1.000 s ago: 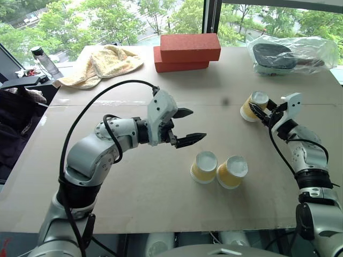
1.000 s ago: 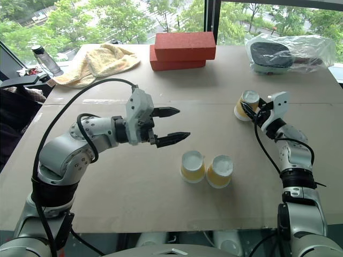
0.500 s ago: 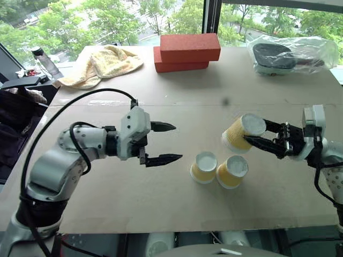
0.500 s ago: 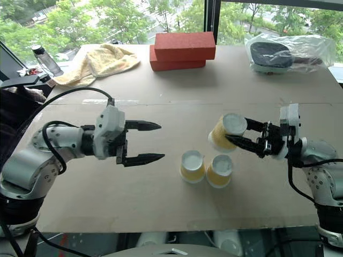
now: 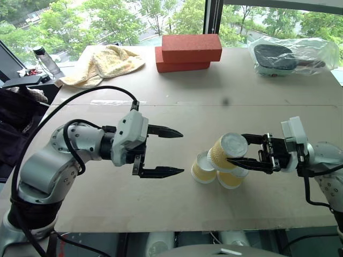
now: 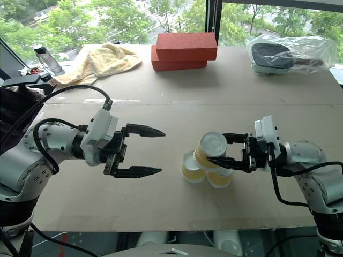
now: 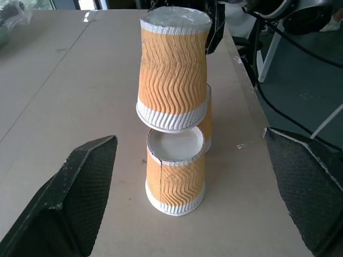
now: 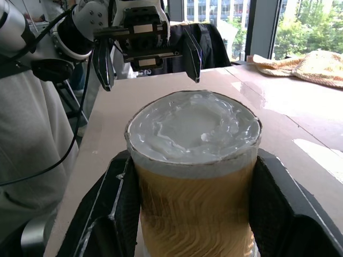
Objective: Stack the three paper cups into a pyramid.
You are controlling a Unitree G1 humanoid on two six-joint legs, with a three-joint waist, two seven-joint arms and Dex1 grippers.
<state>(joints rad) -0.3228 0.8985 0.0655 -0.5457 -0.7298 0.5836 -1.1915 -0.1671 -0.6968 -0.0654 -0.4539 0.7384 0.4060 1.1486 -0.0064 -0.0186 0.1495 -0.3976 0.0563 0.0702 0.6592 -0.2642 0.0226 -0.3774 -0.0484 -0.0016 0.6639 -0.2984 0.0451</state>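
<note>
While my right gripper (image 5: 231,153) clamps the third cup (image 5: 226,151) above two cups (image 5: 203,167) on the counter (image 5: 161,101), I watch. Left gripper (image 5: 174,152) gapes empty.

Silver-grey arms (image 5: 59,166) — black cables (image 5: 80,101)

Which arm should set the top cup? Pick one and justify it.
Right. Its gripper already holds the third cup above the two base cups; the left gripper stands open beside them.
</note>
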